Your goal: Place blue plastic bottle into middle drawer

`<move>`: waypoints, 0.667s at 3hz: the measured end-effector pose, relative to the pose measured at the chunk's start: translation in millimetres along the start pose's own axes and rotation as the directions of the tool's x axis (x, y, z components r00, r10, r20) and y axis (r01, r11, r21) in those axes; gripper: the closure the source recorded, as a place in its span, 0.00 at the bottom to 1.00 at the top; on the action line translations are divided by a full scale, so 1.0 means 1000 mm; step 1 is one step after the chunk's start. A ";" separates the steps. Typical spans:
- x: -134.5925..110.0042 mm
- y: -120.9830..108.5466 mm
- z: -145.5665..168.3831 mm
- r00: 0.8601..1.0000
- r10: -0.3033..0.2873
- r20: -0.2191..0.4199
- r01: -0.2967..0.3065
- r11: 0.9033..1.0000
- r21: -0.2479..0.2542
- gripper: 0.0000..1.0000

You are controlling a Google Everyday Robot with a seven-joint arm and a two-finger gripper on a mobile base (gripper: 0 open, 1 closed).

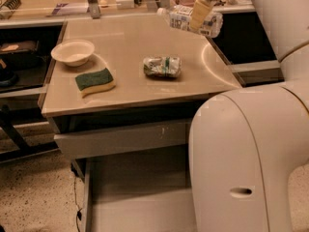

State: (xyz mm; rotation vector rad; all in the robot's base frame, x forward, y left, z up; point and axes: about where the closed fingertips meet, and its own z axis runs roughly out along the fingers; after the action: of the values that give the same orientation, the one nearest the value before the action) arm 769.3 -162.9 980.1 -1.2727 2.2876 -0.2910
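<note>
**Q:** Pincer first: where is it, and what has it got?

**A:** The gripper (197, 19) is at the top right, above the far right corner of the table (130, 37). One pale yellow finger crosses the front of the blue plastic bottle (179, 19). The bottle lies sideways in its grasp, white cap pointing left. The pincer looks closed around the bottle and seems to hold it clear of the tabletop. The second finger is hidden behind the bottle.

**Q:** And the drawer?

**A:** The middle drawer (140, 211) stands pulled out at the bottom of the view, below the table's front edge. Its flat grey floor looks bare where it shows. The robot's bulky white arm (246, 158) covers its right part. A shallower drawer front (120, 138) sits just above it.

**Q:** Anything else on the table?

**A:** A white bowl (73, 52) and a green-topped sponge (94, 81) sit at the left. A silvery pack (162, 66) with a green band lies near the middle.

**Q:** How far along is the job?

**A:** Grasping and lifting appear done. The bottle is well apart from the drawer, so carrying it forward, lowering it in and letting go all remain.
</note>
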 end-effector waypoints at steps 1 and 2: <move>0.018 0.005 -0.021 1.000 0.017 -0.007 -0.017 1.000 -0.006 1.00; 0.044 0.017 -0.047 0.998 0.053 -0.025 -0.053 0.999 0.001 1.00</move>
State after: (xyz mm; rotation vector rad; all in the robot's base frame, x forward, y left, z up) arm 713.2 -193.6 999.1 -1.2123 2.3382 -0.2902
